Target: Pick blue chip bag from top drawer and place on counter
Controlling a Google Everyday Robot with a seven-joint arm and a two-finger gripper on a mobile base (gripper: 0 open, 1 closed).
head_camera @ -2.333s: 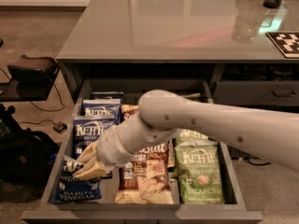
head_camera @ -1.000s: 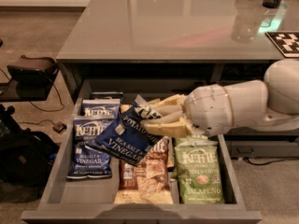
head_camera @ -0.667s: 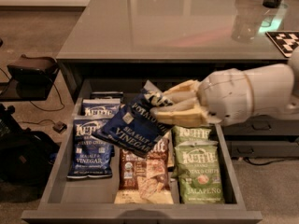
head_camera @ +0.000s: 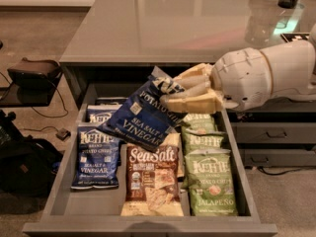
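Camera view: near me, the open top drawer [head_camera: 148, 228] holds a brown bag [head_camera: 153, 181] and green bags [head_camera: 210, 186]. Above them the blue chip bag [head_camera: 140, 115] hangs tilted in the air. The gripper [head_camera: 170, 92] pinches its top edge. The counter [head_camera: 163, 23] sits behind. The grip is small, so the shiny bag could slip and drop back.

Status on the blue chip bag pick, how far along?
Done: the drawer is open and the hand is shut on a blue bag. In hand: the bag hangs tilted above the drawer's back half, in front of the counter edge, not yet over it. Left: carry it over the counter, set it down and release.
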